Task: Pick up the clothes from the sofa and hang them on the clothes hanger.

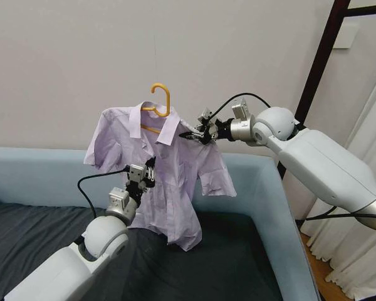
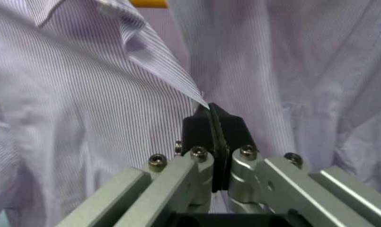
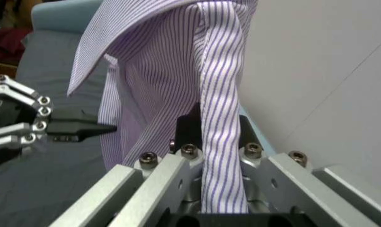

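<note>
I counted one striped lilac shirt (image 1: 172, 188), one yellow hanger (image 1: 161, 99) and one pale blue sofa (image 1: 37, 170). My grippers numbered two: the left gripper (image 1: 151, 167) and the right gripper (image 1: 188, 133).

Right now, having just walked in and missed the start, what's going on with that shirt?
The robot holds a lilac shirt, already on a yellow hanger, up over the sofa. The right gripper is shut on the shirt's shoulder fabric; the left gripper, shut, has its tips at the front edge lower down.
</note>
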Tool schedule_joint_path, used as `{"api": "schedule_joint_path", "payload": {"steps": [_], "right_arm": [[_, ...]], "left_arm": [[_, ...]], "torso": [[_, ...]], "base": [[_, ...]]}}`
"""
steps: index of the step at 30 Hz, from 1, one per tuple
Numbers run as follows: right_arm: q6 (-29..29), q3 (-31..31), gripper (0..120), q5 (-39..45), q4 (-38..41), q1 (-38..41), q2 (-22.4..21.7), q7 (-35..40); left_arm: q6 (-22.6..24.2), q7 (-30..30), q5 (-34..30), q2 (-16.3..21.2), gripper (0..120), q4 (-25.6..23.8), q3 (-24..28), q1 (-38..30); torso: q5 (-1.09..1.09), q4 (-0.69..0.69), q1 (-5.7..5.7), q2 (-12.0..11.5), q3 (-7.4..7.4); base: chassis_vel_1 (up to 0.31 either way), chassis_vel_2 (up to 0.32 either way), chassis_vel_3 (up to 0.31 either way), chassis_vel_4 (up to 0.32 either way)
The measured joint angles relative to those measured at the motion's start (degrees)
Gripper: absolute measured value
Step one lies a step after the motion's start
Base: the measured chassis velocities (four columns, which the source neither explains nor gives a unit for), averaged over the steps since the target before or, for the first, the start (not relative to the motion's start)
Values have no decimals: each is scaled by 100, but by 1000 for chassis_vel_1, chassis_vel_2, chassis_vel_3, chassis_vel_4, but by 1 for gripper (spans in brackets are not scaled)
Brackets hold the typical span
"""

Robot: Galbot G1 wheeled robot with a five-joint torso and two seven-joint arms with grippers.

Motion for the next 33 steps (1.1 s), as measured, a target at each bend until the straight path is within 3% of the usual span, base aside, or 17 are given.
{"api": "schedule_joint_path", "payload": {"steps": [10, 16, 19, 25, 30, 31, 33], "right_arm": [[10, 3, 1, -12, 36, -93, -80, -1], [9, 37, 1, -21, -48, -51, -265, 7], [-112, 22, 1, 60, 13, 49, -580, 161], [-297, -92, 1, 461, 237, 144, -1100, 555], [-817, -332, 1, 1716, 1001, 280, -2060, 1744], [-817, -332, 1, 1716, 1001, 280, -2060, 1744], [-1076, -351, 1, 2437, 1448, 295, -2536, 2668]], "left_arm": [[-28, -141, 149, -117, 0, 30, 5, 82], [-149, -237, 231, 2, 17, -188, -174, 497], [-200, -427, 298, -13, 32, -347, -461, 937], [-362, -713, 293, -125, 50, -475, -779, 1419], [-353, -943, 272, -243, 72, -556, -822, 1565], [-353, -943, 272, -243, 72, -556, -822, 1565], [-329, -962, 272, -281, 82, -558, -775, 1518]], "torso": [[1, -2, 0, 0, 0], [1, 2, 0, 0, 0], [2, -2, 0, 0, 0], [1, 1, 0, 0, 0], [4, -2, 0, 0, -1], [4, -2, 0, 0, -1], [3, 0, 0, 0, 0]], "base": [[0, 0, 0, 0], [0, 0, 0, 0], [0, 0, 0, 0], [0, 0, 0, 0], [0, 0, 0, 0], [0, 0, 0, 0], [0, 0, 0, 0]]}}
